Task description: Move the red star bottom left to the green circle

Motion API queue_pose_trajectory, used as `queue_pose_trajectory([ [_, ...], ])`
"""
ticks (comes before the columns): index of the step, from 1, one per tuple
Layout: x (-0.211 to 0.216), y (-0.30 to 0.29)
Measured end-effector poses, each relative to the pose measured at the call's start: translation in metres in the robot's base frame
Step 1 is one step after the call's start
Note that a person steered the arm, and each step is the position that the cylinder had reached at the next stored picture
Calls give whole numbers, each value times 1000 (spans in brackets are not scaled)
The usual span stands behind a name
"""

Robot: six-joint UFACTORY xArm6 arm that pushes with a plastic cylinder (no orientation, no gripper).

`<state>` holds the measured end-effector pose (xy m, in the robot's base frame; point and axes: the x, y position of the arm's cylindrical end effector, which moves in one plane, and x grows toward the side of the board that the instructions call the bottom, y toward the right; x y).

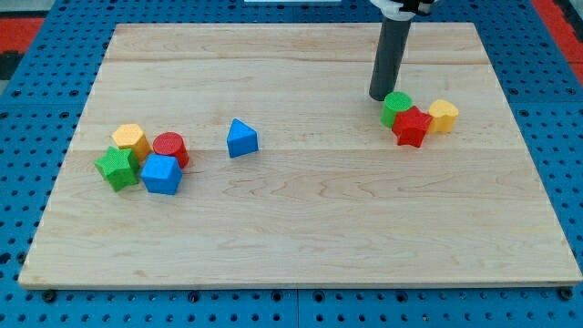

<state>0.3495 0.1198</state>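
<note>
The red star [413, 126] lies at the view's right, touching the green circle [396, 107] on its upper left and the yellow block [444, 116] on its right. My tip [381, 97] stands just above and left of the green circle, touching or nearly touching its edge. The rod rises toward the view's top.
A blue triangle [241, 138] lies left of centre. At the view's left is a cluster: a yellow hexagon [131, 139], a red cylinder [169, 148], a green star [117, 168] and a blue block [161, 174]. The wooden board [301, 228] sits on a blue pegboard.
</note>
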Motion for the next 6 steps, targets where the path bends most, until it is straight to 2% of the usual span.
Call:
queue_pose_trajectory([
  [1, 0, -17],
  [2, -18, 8],
  [3, -26, 76],
  [4, 32, 123],
  [5, 84, 110],
  [6, 90, 56],
])
